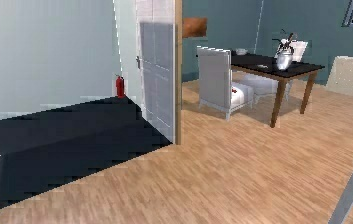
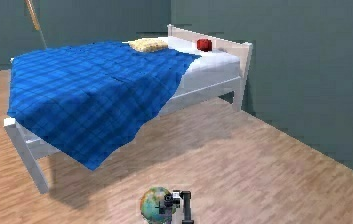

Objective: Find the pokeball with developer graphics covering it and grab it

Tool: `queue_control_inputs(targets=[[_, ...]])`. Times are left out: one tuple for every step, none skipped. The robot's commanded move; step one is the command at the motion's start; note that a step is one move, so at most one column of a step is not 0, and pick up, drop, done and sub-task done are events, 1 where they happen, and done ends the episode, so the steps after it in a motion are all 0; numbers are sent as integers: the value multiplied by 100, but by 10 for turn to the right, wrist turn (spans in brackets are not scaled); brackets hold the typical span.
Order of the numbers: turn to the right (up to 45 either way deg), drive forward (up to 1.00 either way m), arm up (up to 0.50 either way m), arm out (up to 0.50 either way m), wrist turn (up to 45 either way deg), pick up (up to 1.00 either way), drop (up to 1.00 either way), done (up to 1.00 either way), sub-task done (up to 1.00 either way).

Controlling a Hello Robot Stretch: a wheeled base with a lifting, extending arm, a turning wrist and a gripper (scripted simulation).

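Patterned ball (image 2: 154, 206), blue, green and yellow, at the arm side view's bottom edge, right at the gripper (image 2: 174, 207) finger end. Wood floor (image 2: 264, 170) behind it. Can't tell if the gripper holds it. Farther out: bed (image 2: 231, 62), blue blanket (image 2: 94, 90), red object (image 2: 204, 44) by the headboard.

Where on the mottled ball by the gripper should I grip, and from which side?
Probably take the ball across its widest middle: it is round, with no handle or edge, so an off-centre grip could slip. Come from the arm side view's right, where the gripper shows. Whether it holds the ball, I cannot tell.
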Motion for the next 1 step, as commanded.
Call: queue_control_inputs(targets=[[0,0,0,0,450,0,0,0,0]])
